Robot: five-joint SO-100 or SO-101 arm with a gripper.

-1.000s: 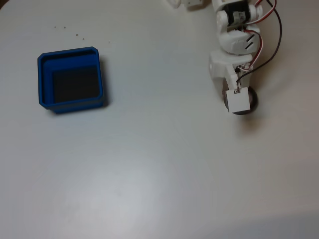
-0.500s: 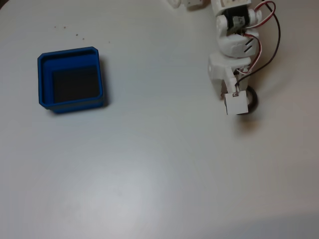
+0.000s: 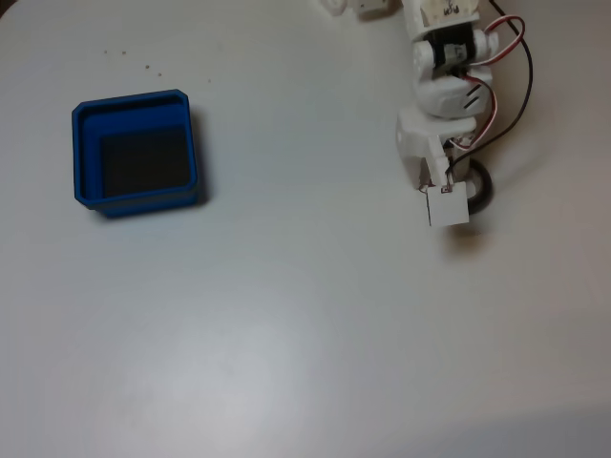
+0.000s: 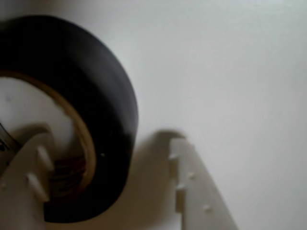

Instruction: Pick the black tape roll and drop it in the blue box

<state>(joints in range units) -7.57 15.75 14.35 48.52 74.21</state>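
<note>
Gripper (image 4: 108,177) is straddling the black tape roll (image 4: 103,120), one finger (image 4: 24,187) inside its core, jaws apart; the blue box (image 3: 136,198) is sitting well away at nine o'clock.

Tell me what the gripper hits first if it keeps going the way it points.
Likely the table: the gripper points down, one finger inside the black tape roll, the other outside it.

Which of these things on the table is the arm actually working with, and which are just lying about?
Part of the job:
- black tape roll, one finger inside its hole, the other finger outside its wall
- blue box, far left in the fixed view
- gripper

Just there:
- few dark specks beyond the box
- table
</note>
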